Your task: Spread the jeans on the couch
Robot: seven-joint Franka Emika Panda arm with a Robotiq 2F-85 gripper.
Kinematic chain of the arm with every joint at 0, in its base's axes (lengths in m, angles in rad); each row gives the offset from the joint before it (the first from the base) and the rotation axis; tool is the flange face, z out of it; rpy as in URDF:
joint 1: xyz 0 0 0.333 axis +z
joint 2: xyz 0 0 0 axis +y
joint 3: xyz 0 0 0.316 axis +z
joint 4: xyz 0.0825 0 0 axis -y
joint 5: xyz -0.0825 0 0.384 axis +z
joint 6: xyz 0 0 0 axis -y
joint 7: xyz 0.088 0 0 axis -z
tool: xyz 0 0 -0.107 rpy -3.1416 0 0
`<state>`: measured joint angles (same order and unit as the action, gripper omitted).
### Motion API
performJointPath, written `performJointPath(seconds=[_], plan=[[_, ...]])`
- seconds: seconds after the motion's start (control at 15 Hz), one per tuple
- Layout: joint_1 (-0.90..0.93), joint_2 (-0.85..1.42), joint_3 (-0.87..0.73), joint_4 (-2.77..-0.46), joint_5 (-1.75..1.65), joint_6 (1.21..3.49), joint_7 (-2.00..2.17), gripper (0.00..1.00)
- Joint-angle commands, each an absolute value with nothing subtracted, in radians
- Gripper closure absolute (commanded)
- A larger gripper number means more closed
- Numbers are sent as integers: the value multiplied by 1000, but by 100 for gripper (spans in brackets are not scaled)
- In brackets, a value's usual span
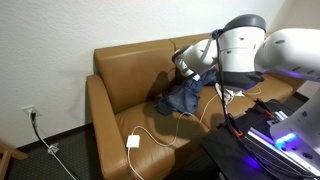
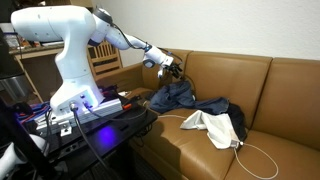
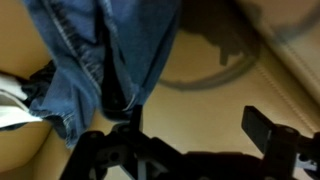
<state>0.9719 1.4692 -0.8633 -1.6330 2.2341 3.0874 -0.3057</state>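
Jeans (image 1: 182,98) lay bunched on the couch (image 1: 120,75) seat, centre of the frame, just below the gripper (image 2: 171,68), whose jaws stood wide and empty. Risk: a pinch through several stacked folds would drag the heap rather than spread it.

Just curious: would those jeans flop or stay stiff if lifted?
Probably floppy: the jeans lie rumpled in folds. Likely fairly heavy for cloth, being thick denim. On the smooth leather couch they may slide when pushed.
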Motion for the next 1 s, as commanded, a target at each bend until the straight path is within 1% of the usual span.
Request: performJointPath(seconds=[0.0, 0.2, 0.33, 0.4, 0.53, 0.6, 0.67, 0.8, 0.87, 0.93], plan=[[1049, 1455, -939, -1671, 2399, 2874, -371, 0], [1084, 1438, -944, -1696, 2474, 2701, -420, 0], [1054, 1391, -872, -1680, 2441, 2650, -487, 0], [1048, 1387, -837, -1668, 2400, 2637, -499, 0], [1066, 1390, -775, -1660, 2298, 2692, -526, 0], [1087, 1395, -766, -1666, 2270, 2772, -545, 0], [1028, 1379, -747, -1633, 2299, 2748, -541, 0], [1054, 1388, -732, -1634, 2274, 2798, -546, 0], [1026, 1371, -706, -1641, 2184, 2767, -515, 0], [1050, 1391, -724, -1666, 2094, 2681, -445, 0]])
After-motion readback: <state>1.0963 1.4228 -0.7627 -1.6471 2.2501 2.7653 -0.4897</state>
